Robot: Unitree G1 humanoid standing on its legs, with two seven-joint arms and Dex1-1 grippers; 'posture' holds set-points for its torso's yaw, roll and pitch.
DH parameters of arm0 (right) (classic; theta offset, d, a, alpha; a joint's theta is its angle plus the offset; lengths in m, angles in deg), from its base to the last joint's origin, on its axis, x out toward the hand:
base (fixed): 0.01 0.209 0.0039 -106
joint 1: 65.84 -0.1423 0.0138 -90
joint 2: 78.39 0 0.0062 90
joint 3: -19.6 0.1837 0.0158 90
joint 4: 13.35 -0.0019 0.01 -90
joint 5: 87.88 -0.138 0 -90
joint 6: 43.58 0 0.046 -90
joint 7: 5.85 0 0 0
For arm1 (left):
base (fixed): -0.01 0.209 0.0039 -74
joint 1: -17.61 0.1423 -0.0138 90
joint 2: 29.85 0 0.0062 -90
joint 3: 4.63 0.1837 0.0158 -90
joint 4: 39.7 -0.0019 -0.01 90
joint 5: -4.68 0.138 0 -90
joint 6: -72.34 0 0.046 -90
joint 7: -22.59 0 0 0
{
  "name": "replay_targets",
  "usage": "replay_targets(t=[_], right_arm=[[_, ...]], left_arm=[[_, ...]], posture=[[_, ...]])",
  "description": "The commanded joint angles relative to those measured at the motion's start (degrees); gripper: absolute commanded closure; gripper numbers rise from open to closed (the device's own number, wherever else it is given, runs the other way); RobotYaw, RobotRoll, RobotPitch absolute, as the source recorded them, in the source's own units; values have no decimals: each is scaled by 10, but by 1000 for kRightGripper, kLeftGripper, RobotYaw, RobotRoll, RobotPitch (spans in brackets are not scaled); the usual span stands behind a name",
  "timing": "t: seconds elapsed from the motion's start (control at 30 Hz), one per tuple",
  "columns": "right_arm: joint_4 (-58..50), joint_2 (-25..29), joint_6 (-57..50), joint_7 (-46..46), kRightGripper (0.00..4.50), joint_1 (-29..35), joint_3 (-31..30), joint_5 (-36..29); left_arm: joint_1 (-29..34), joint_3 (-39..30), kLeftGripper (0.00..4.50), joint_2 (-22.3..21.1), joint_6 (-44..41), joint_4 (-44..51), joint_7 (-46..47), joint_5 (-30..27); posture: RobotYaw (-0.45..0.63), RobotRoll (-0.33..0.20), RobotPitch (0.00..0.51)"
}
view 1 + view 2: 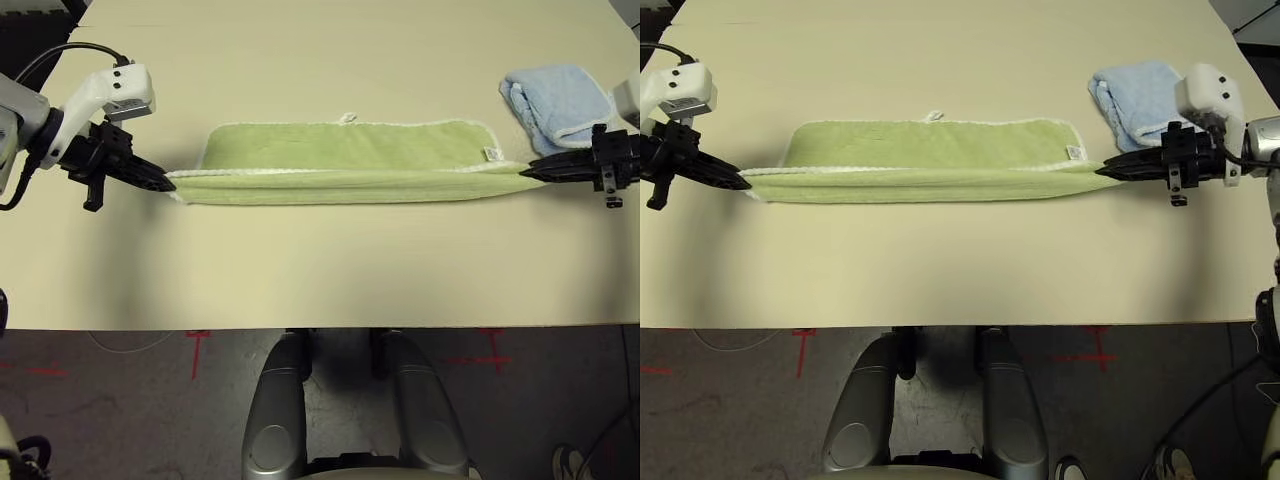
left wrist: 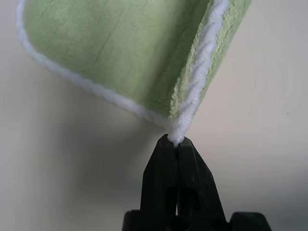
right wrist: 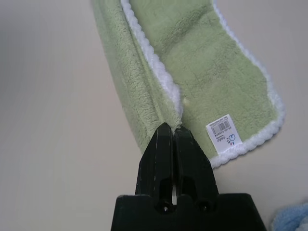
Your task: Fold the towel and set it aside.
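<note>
From the head camera, the green towel (image 1: 345, 160) lies across the middle of the table (image 1: 320, 270), stretched between the two arms with its near edge lifted into a long fold. The left gripper (image 1: 160, 179) is clamped on one end of that fold and the right gripper (image 1: 1110, 168) on the other. A folded blue towel (image 1: 555, 100) sits just beyond the right end.

In the left wrist view, the fingers are pinched tight on the white edging at the corner, two layers together. The right wrist view shows the same closed pinch, beside a small printed label (image 3: 224, 133).

The cloth looks light, soft and floppy, sagging wherever unsupported, so the corners seem the sensible places to hold, kept taut.
</note>
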Motion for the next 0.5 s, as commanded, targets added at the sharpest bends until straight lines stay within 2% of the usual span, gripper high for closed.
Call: replay_targets(t=[0.03,0.23,0.5], right_arm=[[20,5,-13,-25,4500,13,35,26],[20,-19,-16,-95,4500,1,62,59],[-9,-45,-31,-155,4500,6,69,103]], left_arm=[[-13,-26,4475,4,19,-54,0,55],[-47,-63,4475,54,60,-119,42,104],[-94,-99,4475,123,93,-190,121,156]], posture=[[32,0,360],[34,0,361],[33,0,364]])
